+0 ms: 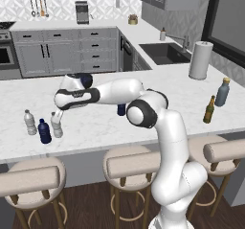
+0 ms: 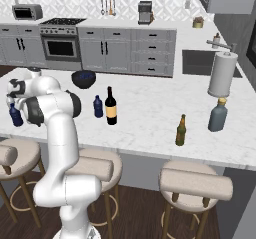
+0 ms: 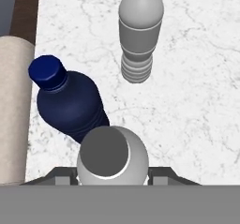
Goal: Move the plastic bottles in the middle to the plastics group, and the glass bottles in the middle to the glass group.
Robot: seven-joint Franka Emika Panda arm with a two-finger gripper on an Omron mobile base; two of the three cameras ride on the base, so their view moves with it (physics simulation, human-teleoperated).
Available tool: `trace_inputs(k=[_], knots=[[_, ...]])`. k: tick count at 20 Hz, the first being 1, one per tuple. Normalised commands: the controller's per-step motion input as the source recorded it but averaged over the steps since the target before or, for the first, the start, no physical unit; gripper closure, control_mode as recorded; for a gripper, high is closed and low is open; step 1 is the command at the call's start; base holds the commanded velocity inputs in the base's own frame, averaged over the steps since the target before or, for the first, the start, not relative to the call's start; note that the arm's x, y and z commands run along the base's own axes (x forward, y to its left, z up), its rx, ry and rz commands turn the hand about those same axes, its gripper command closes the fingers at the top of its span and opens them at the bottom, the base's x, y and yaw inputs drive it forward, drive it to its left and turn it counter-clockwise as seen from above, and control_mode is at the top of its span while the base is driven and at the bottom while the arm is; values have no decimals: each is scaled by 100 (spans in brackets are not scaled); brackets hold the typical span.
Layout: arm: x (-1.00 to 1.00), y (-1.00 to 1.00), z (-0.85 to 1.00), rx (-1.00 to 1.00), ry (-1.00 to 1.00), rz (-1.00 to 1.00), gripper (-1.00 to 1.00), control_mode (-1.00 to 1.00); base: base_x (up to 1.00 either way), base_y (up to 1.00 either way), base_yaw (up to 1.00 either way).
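Bottles — seven, perhaps: clear (image 1: 30,122), blue (image 1: 44,131), glass (image 2: 111,107)

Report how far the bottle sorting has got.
Done: nothing fully yet. In hand: the gripper is shut on a clear ribbed bottle at the plastics group, beside a dark blue bottle and another clear bottle; release is pending. Left: a dark blue bottle and the black wine bottle stand mid-counter; the wine bottle belongs with the grey-blue bottle and amber beer bottle.

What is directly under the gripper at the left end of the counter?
A clear ribbed bottle stands between the gripper's fingers, beside a dark blue bottle and another clear bottle. The counter under the held bottle's base is bare.
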Motion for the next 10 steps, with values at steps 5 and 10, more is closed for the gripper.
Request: trace_inputs(k=[5,10], knots=[[0,-1,0,3,1,0,100,-100,0,0,0],[0,0,0,0,0,0,-100,-100,0,0,0]])
